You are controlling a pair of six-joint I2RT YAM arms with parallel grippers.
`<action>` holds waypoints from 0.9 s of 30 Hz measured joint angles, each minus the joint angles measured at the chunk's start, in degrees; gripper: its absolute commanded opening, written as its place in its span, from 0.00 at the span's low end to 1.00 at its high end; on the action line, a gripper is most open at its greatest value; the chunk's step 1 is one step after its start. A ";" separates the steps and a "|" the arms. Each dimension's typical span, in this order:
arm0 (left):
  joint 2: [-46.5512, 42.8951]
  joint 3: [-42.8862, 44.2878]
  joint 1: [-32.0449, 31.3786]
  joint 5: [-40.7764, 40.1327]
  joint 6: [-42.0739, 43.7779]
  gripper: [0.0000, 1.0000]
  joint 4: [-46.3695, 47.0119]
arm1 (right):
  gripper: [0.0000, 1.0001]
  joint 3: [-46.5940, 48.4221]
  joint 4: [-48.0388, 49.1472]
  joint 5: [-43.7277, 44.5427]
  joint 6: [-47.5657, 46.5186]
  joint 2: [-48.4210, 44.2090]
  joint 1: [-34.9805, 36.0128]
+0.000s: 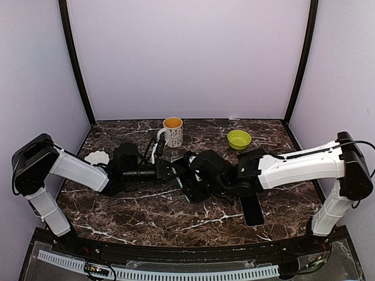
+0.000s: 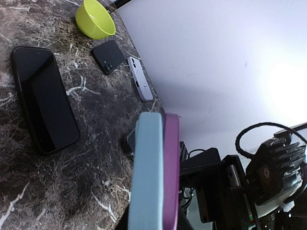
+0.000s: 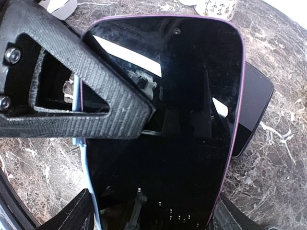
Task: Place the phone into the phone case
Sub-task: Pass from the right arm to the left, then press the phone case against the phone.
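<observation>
The phone (image 3: 182, 120), with a purple rim and a black screen, lies against the light blue phone case (image 2: 147, 182). In the left wrist view both stand edge-on, the phone (image 2: 171, 177) on the right. My left gripper (image 2: 156, 225) is shut on the pair, and one of its ribbed fingers (image 3: 86, 110) lies across the screen's upper left. The right gripper (image 3: 153, 211) spans the phone's width, one finger pressed on each long edge. In the top view the two grippers, left (image 1: 174, 172) and right (image 1: 198, 178), meet above the middle of the table.
A second black phone (image 1: 253, 209) lies flat on the marble table (image 1: 146, 216) at the right. Behind stand a white mug (image 1: 172, 132) and a green bowl (image 1: 239, 139). A white object (image 1: 97, 157) lies at the left. A small black case (image 2: 108, 56) and a grey phone (image 2: 139, 79) lie near the bowl.
</observation>
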 measured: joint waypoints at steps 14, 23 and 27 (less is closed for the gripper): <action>-6.67 1.27 -1.44 -0.09 10.80 0.00 -7.93 | 0.98 -2.86 2.80 -1.51 -3.52 -5.86 -0.50; -17.27 1.62 -1.95 3.21 25.70 0.00 -15.91 | 0.98 -9.60 6.10 -17.18 -13.53 -21.88 -4.52; -22.84 1.95 -2.43 7.28 31.98 0.00 -17.53 | 0.98 -10.97 7.85 -30.42 -18.21 -29.09 -7.28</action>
